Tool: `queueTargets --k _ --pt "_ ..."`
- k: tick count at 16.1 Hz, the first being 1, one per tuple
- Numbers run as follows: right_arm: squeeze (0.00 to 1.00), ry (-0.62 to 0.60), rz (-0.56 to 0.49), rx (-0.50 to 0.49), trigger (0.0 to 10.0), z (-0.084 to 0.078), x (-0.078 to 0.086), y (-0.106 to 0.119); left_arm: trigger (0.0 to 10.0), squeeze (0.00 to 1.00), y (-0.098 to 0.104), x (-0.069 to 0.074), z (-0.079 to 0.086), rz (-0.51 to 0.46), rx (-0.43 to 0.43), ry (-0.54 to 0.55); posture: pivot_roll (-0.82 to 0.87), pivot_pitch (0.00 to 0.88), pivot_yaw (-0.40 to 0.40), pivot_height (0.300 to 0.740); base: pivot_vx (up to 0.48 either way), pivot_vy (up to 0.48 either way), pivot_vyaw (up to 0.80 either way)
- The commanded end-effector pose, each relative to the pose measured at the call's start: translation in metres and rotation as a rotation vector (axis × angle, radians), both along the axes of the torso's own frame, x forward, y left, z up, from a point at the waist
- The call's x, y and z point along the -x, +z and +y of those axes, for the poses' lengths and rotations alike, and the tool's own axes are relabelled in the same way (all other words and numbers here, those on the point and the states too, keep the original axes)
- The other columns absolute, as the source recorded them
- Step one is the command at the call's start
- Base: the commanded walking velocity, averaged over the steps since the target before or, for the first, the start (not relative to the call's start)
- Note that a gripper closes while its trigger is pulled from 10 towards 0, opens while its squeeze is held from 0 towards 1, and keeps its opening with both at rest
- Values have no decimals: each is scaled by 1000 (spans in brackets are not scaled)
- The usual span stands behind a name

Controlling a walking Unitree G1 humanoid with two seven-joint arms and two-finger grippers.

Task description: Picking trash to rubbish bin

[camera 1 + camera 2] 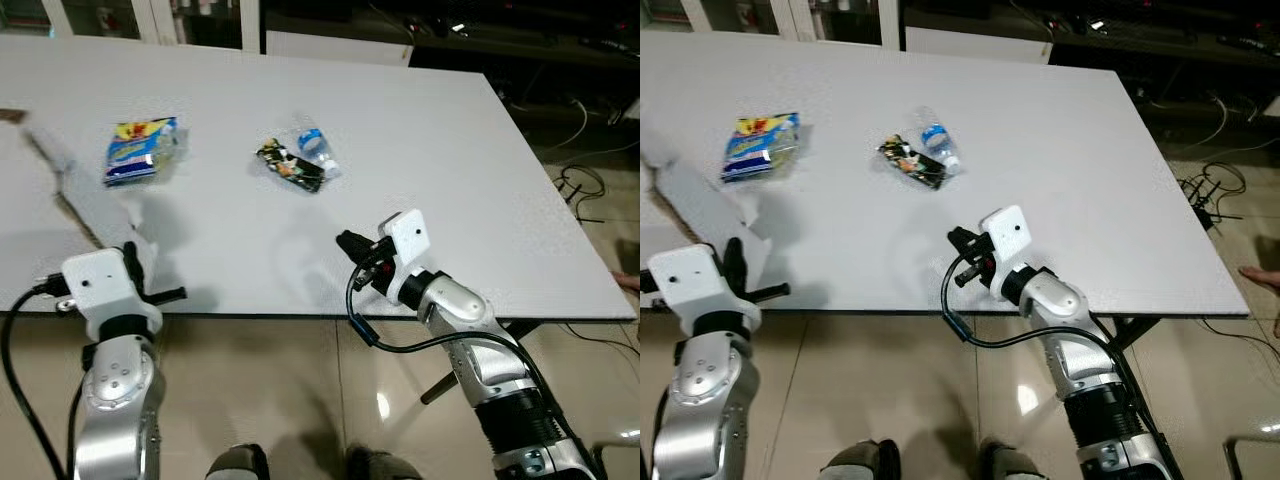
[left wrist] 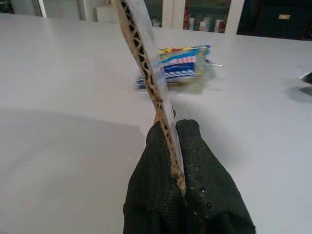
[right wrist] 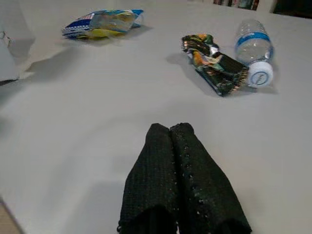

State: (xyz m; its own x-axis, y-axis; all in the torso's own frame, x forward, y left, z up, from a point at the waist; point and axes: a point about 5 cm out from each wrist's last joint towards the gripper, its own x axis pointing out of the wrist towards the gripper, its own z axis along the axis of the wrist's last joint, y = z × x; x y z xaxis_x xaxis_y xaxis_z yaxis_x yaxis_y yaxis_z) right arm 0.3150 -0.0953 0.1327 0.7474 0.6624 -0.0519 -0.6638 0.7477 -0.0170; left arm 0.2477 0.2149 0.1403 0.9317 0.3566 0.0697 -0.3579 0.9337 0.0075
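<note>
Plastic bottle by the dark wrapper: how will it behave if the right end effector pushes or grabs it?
The plastic bottle lies on its side, so a push probably rolls it. It looks clear and near-empty: likely light, and thin walls may crumple. The dark wrapper touches it and may shift along.

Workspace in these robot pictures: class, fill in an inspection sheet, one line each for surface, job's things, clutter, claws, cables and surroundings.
Surface: white table, flat, bare at the right.
Job's things: blue and yellow snack bag; dark wrapper beside a small plastic bottle, both lying flat; no bin seen.
Clutter: nothing seen beyond the trash.
Claws: left claw shut on a cardboard sheet held edge-up; right claw shut, empty, over the near table edge.
Cables: black cable looping off the right wrist; loose cables on floor right of the table.
Surroundings: tiled floor; cabinets behind.
</note>
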Motion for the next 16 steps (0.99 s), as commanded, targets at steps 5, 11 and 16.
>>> queueTargets --k 5,11,16 --pt "0 -22 -2 12 10000 -6 0 -1 10000 0 -7 -1 -4 38 26 -23 -22 138 -36 740 0 478 0" --pt "0 -28 -3 16 10000 -7 -1 0 10000 0 -8 -3 -5 47 28 -27 -22 138 -36 740 0 479 0" --pt "0 -28 -4 16 10000 -6 -2 -1 10000 0 -9 -3 -3 56 24 -21 -21 132 -34 740 0 480 0"
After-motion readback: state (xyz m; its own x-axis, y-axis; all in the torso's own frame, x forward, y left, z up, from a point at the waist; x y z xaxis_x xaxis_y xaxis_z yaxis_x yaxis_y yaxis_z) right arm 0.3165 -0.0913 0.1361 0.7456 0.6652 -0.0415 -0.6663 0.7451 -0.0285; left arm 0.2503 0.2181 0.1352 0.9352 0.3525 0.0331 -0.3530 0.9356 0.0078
